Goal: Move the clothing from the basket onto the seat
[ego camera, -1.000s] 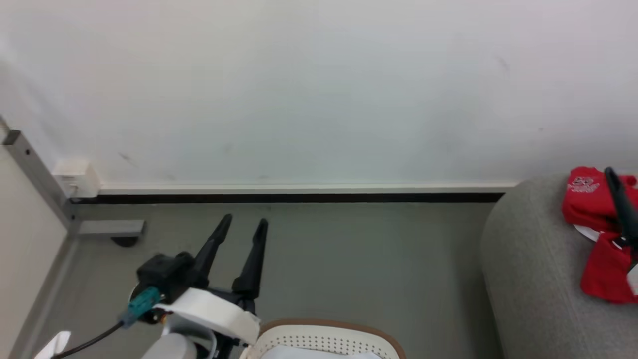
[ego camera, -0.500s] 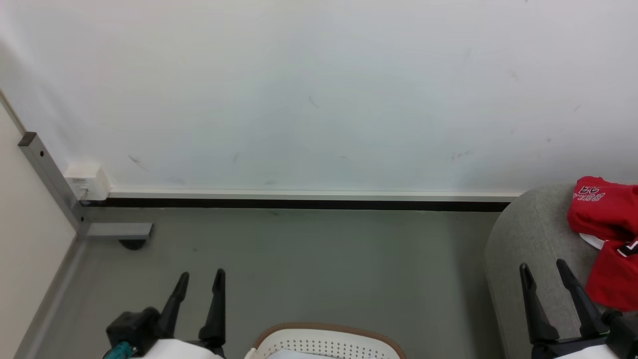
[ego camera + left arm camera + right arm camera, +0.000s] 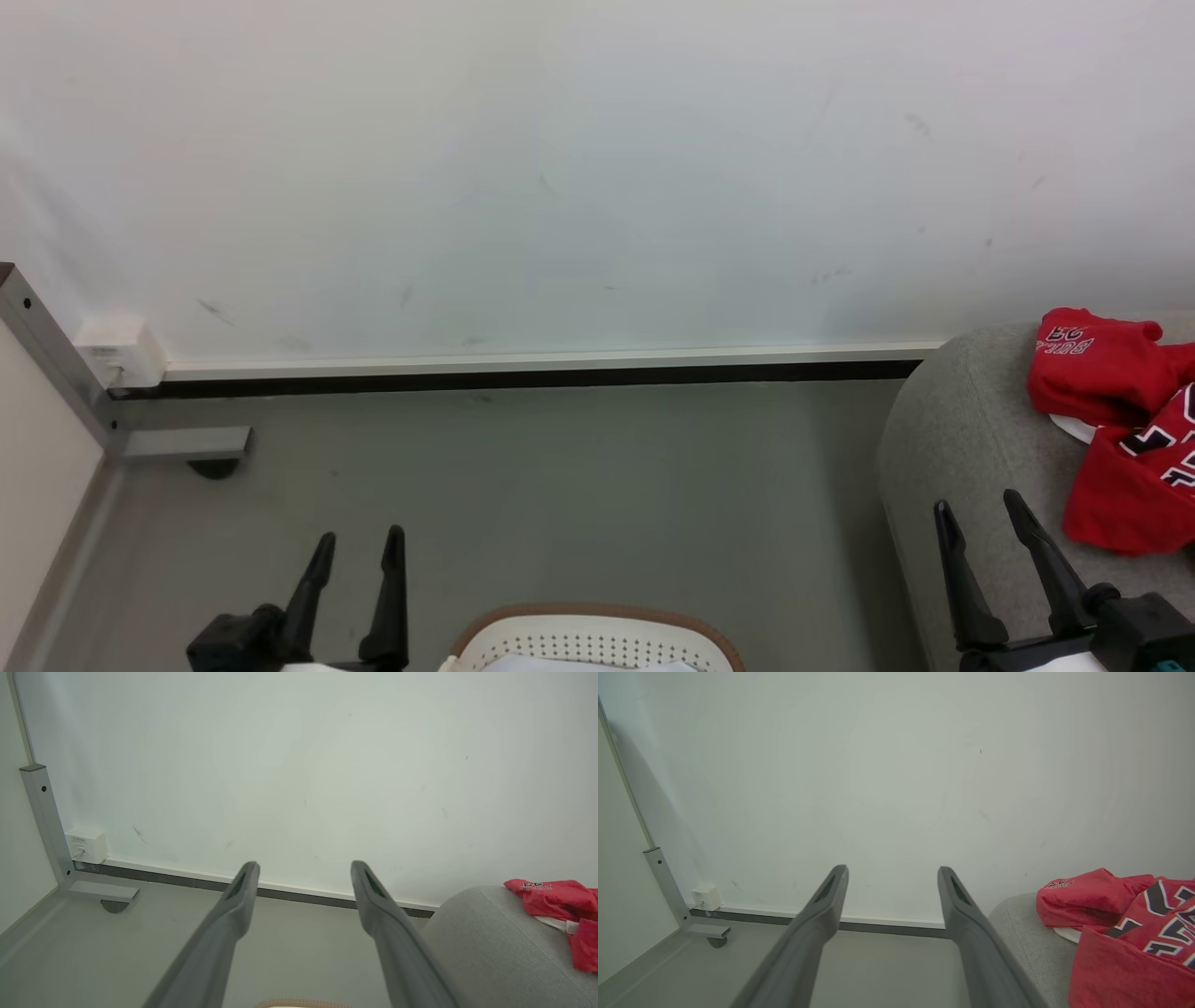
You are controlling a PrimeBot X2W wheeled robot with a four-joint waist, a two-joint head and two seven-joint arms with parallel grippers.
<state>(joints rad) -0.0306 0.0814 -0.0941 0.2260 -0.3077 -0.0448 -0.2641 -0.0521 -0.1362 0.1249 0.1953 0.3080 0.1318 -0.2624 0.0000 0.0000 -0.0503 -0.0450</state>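
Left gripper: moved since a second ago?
Yes. The left gripper has drawn back toward the robot, away from the black baseboard, fingers open.

A scuffed white wall (image 3: 597,168) spans the far side above a dark skirting strip (image 3: 523,378) and grey floor (image 3: 560,504). Far left, a white box (image 3: 117,353) adjoins a grey metal post (image 3: 56,359).
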